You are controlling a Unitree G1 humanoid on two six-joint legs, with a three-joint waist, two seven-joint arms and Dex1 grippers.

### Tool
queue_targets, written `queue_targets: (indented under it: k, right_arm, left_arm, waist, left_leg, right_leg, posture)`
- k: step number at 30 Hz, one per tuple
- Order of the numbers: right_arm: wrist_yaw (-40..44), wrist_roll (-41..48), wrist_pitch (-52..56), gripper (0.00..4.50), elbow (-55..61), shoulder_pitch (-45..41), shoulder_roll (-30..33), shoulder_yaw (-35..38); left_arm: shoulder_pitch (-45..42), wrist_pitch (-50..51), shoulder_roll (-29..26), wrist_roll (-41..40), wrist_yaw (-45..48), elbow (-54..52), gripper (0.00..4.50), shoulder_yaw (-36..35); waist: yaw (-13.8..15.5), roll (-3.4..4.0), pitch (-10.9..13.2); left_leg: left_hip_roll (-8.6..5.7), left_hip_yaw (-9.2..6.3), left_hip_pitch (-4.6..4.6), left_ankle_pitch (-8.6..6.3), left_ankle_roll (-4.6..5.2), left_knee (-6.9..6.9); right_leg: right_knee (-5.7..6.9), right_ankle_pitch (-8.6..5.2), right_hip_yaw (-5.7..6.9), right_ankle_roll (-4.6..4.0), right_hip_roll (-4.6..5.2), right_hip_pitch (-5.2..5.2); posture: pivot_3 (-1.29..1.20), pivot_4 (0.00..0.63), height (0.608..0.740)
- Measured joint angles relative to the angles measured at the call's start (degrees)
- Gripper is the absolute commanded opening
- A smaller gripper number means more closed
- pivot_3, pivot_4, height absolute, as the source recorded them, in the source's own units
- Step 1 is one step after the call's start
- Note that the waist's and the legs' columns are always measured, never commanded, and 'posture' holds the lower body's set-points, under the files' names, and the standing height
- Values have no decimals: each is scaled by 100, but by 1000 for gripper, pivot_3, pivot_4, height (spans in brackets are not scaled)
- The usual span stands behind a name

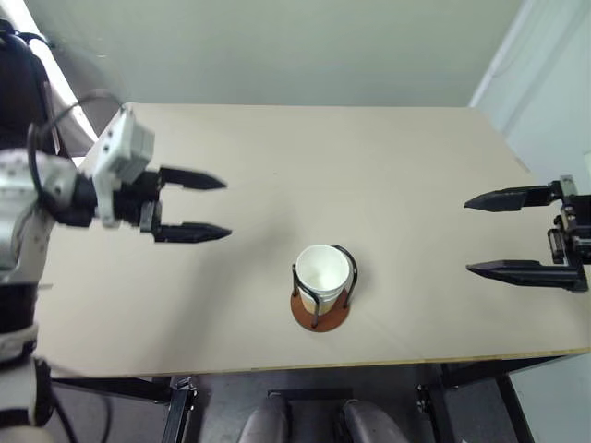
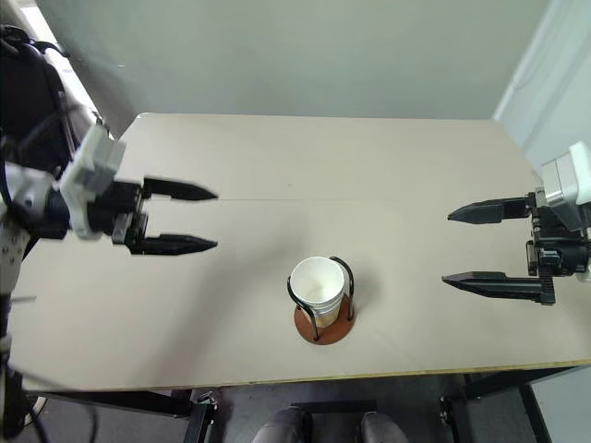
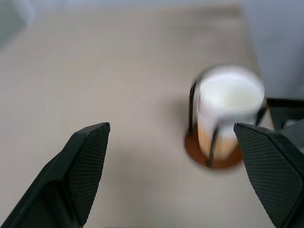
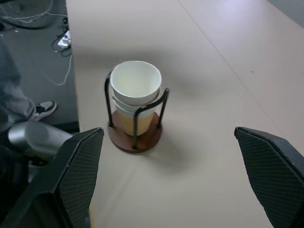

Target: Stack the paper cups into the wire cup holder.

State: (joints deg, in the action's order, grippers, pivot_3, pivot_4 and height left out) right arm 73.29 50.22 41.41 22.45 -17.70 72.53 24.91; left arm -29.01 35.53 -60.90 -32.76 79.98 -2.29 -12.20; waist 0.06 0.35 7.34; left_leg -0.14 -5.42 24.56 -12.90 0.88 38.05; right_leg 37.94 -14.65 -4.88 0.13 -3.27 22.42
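With the paper cups (image 4: 135, 92) nested in the wire cup holder (image 4: 136, 135) on the tabletop (image 1: 369, 166), stacking appears complete; the left gripper (image 1: 214, 207) and right gripper (image 1: 478, 234) hang well apart from it, jaws open and empty, and need only withdraw.

No readable text, label, brand, number or sign appears anywhere; the paper cups (image 4: 136, 90) are plain; the table (image 1: 369, 166) bears no markings.

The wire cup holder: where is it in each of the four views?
Left eye: wire cup holder, low centre, near table edge.
Right eye: low centre.
Left wrist: right of middle.
Right wrist: left of centre.
Shared landmark: stacked paper cups inside it.
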Motion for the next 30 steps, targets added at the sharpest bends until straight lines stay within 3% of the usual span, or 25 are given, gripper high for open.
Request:
queue_targets:
  k: [3,15,21,30]
  right_arm:
    - [16,-144,-140,4500,-211,-199,-51,-286]
    - [370,-513,-523,4500,-802,-756,-405,-1064]
    - [320,522,-204,4500,-1048,-1669,-994,-706]
    - [62,579,47,4500,-976,-1844,-1062,-711]
  left_arm:
    - [636,99,209,-101,-414,-116,4471,-414]
    - [1508,416,349,-616,-1314,-1187,4471,-1204]
    - [1697,564,363,-868,-1563,-1480,4471,-1405]
    - [1636,565,342,-868,-1630,-1372,4471,-1321]
  waist:
    - [68,-4,1]
    - [21,-7,1]
    - [33,-5,2]
    - [28,-5,2]
  left_leg:
    - [-3,-1,2,-1,9,6]
    - [-1,2,-37,16,-1,-3]
    - [0,1,-38,20,-7,-13]
    - [0,1,-37,12,-13,-25]
  right_leg:
    - [0,7,2,-9,3,-4]
    - [3,26,2,-41,0,-25]
    - [4,22,3,-49,-4,-24]
    - [5,18,4,-60,0,-17]
  posture:
    - [0,150,740]
    - [0,150,740]
    - [0,150,740]
    - [0,150,740]
